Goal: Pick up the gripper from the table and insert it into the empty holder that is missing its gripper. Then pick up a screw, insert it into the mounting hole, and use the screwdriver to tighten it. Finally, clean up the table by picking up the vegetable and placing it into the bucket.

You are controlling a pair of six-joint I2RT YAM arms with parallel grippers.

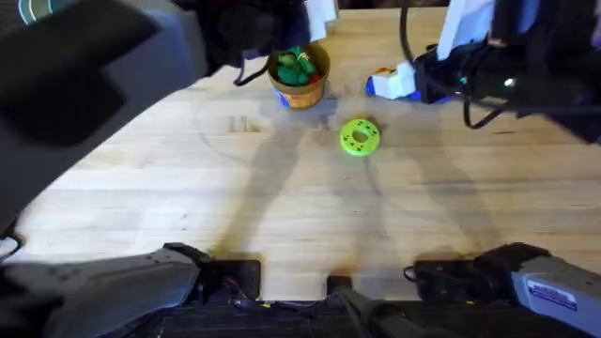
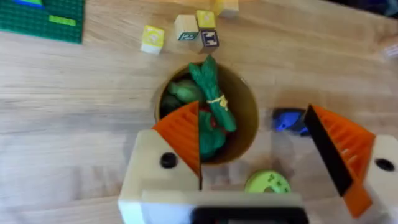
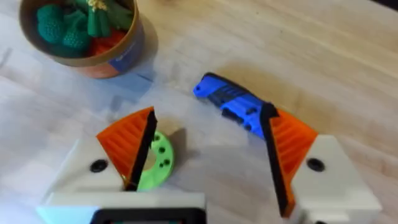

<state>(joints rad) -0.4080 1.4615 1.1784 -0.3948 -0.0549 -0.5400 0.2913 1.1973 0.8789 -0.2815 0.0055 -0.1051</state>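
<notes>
The dark green vegetable (image 2: 214, 93) lies in the brown-orange bucket (image 2: 249, 112) on top of other toy foods, one end poking over the rim. My left gripper (image 2: 252, 109) hangs open just above the bucket, holding nothing. In the overhead view the bucket (image 1: 300, 77) stands at the back centre. The blue screwdriver (image 1: 394, 83) lies on the table to its right. My right gripper (image 3: 208, 111) is open and empty above the screwdriver (image 3: 233, 106), with the bucket (image 3: 81, 37) off to one side. The loose gripper, the holder and the screw are out of view.
A lime-green disc (image 1: 359, 136) lies in front of the bucket and screwdriver. Beyond the bucket sit small letter blocks (image 2: 186, 28) and a green studded plate (image 2: 43, 18). Both arms reach over the table's far half; bare wood spans the near half.
</notes>
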